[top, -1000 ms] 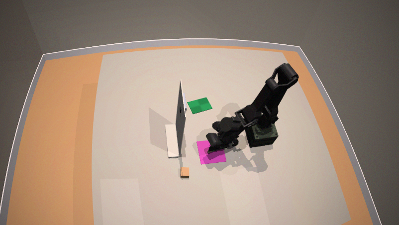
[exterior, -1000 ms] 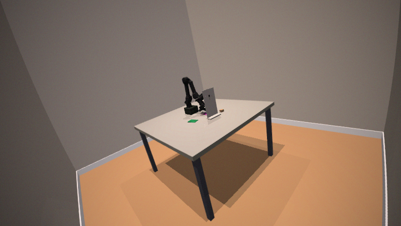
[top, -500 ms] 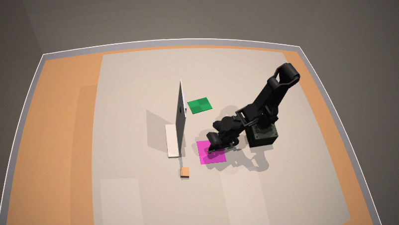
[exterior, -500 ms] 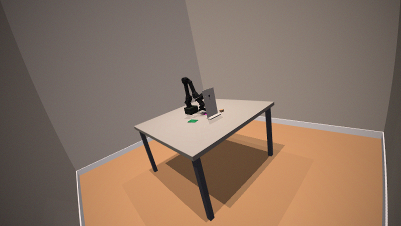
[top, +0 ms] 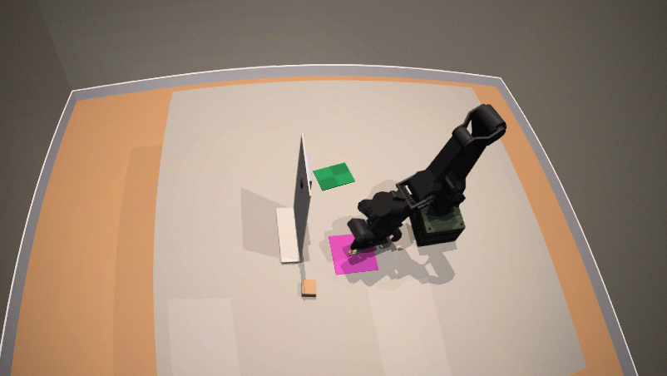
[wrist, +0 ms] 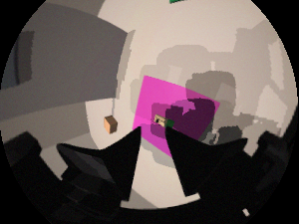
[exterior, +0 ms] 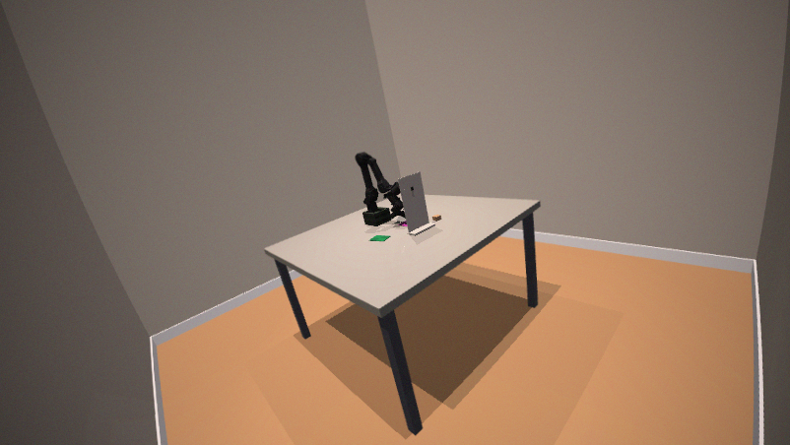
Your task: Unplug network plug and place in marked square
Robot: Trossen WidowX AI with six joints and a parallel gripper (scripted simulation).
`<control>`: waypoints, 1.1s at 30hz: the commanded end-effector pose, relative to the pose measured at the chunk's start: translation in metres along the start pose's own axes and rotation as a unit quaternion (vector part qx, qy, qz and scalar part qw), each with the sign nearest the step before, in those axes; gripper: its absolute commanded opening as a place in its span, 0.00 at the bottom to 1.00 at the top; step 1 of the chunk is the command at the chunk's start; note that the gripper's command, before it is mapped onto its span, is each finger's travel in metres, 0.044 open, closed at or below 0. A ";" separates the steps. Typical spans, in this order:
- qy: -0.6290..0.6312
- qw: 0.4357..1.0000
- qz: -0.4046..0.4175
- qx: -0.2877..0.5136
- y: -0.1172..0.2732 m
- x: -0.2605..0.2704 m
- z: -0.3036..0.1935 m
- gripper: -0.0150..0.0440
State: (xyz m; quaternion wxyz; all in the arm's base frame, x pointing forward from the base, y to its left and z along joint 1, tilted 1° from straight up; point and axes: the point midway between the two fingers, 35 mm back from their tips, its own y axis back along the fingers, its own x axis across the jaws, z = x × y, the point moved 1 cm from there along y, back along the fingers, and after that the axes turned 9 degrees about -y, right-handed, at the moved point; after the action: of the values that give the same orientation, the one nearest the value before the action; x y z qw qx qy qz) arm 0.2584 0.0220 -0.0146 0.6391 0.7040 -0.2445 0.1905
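Observation:
The plug [top: 353, 252] [wrist: 160, 118], tan with a green end, lies inside the magenta square [top: 339, 267] [wrist: 158, 90]. It lies at an angle in the wrist view, with its green end close to the tip of the right-hand finger. My gripper [wrist: 152, 128] is partly open, low over the square, and holds nothing. Whether that fingertip touches the plug cannot be told. The upright panel [top: 301, 215] [exterior: 416, 205] [wrist: 75, 61] stands beside the square, apart from the gripper. The plug's tab is too small to make out.
An orange block [top: 308, 287] [exterior: 436, 218] [wrist: 111, 124] lies near the panel's foot. A green square [top: 333, 176] [exterior: 379, 238] lies on the panel's arm side, away from the gripper. The arm's base [top: 437, 226] [exterior: 376, 217] stands beyond the magenta square from the panel.

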 end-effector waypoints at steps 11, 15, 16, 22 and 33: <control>0.000 1.000 -0.002 0.000 0.009 -0.002 0.001 0.52; 0.000 1.000 -0.002 -0.001 0.011 -0.001 0.001 0.52; 0.000 1.000 -0.002 -0.001 0.011 -0.001 0.001 0.52; 0.000 1.000 -0.002 -0.001 0.015 0.003 0.000 0.52; 0.000 1.000 -0.002 -0.001 0.022 0.011 -0.001 0.52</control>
State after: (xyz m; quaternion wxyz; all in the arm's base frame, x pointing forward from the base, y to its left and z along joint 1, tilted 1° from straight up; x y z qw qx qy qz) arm 0.2524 0.0204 0.0057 0.6408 0.7040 -0.2432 0.1861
